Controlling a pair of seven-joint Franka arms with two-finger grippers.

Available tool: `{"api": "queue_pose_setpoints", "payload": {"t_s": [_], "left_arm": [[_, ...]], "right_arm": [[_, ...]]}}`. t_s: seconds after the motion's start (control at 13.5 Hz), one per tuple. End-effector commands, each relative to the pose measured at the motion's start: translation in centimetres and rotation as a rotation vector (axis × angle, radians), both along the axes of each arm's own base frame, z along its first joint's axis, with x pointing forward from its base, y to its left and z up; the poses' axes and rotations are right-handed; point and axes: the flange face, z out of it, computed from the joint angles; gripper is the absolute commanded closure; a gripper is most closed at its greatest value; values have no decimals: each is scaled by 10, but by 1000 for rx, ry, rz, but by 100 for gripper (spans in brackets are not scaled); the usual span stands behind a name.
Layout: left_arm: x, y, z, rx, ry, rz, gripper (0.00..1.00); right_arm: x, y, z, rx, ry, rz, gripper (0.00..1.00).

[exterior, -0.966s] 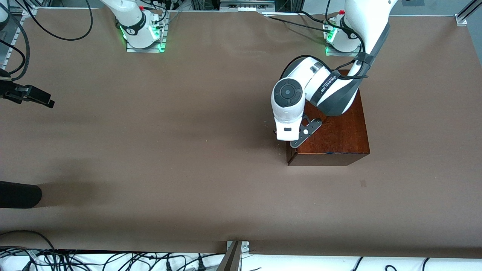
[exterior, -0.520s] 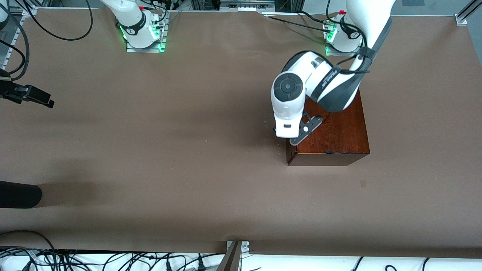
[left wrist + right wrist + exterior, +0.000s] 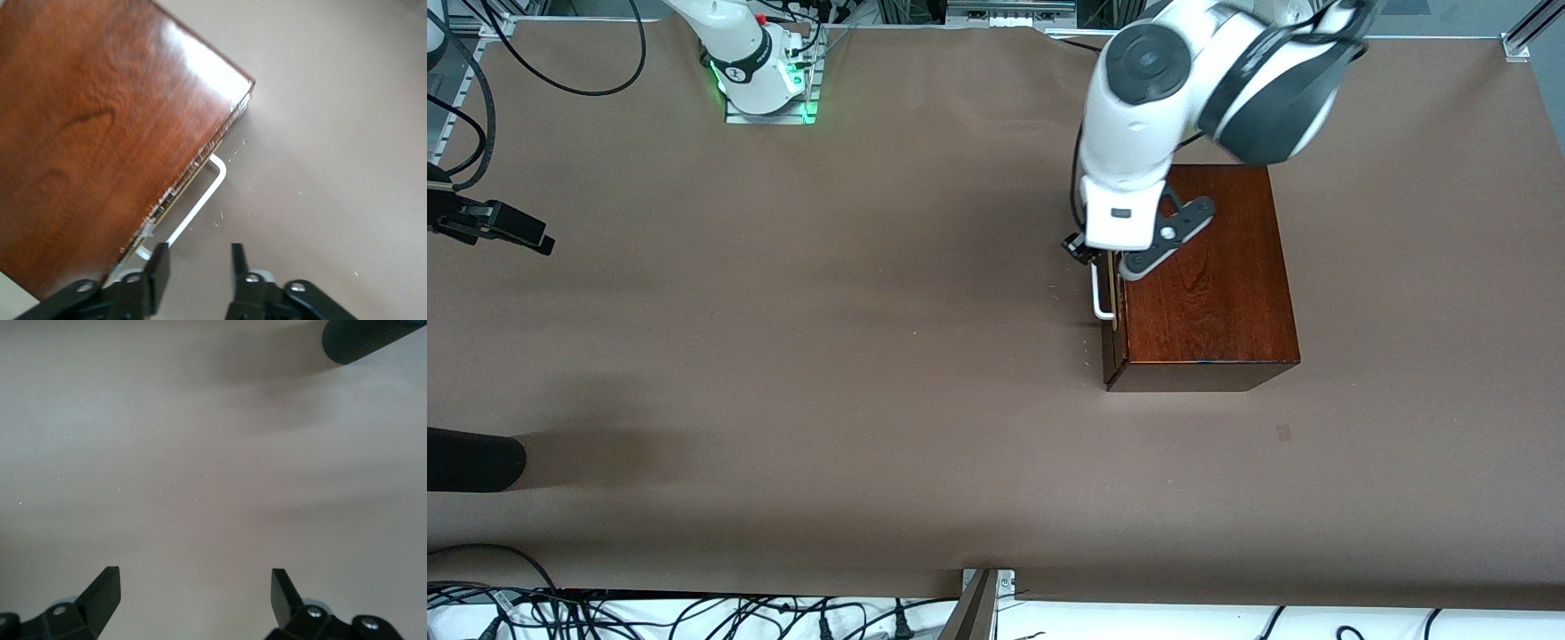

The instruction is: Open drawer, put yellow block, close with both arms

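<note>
**Status.** The large glossy dark-brown wooden box (image 3: 1209, 284) stands in the upper middle of the front view, toward the left arm's end of the brown paper-covered tabletop (image 3: 827, 356). Its drawer (image 3: 1110, 342) is pushed in, the dark front flush with the box. The white bar handle (image 3: 200, 200) stands proud of the front. The small yellow block appears in no view, and whether it lies inside the closed drawer cannot be told.

**Left gripper** (image 3: 198, 252). It hangs over the handle's end farther from the front camera, fingers partly spread, pinching nothing.

**Right gripper** (image 3: 193, 583). It waits with fingers spread wide over bare tabletop, near a black ribbed cylinder (image 3: 373, 340).

**Procedure (judged).** The step in hand appears to be letting go of the handle and rising away from it. For any later pull:
1. Centre the fingers on the middle of the bar, not its end, so the pull does not skew the drawer.
2. Lower until the bar lies between both fingers, clear of the brass plate.
3. Close, then pull straight out, level with the tabletop.

**Caution.** The box may slide when pulled.
</note>
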Motion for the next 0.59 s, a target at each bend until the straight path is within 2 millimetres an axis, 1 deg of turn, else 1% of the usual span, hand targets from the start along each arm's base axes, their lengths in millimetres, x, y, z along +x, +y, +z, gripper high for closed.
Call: {"api": "queue_pose_setpoints", "payload": {"t_s": [0.0,0.3,0.45,0.52], "left_arm": [[-1,38,29,3,26,-129,0],[-1,91,63,44,36,-257,0],[0,122,81,51,36,-337,0],[2,143,90,33,39,-377,0]], "right_arm": [[-3,-1,7,-6,2,-12,0],[-3,-2,7,-3,1,-15,0],[-3,-2,7,-2,-2,-16,0],[-3,-3,10,-2,-8,-18,0]]}}
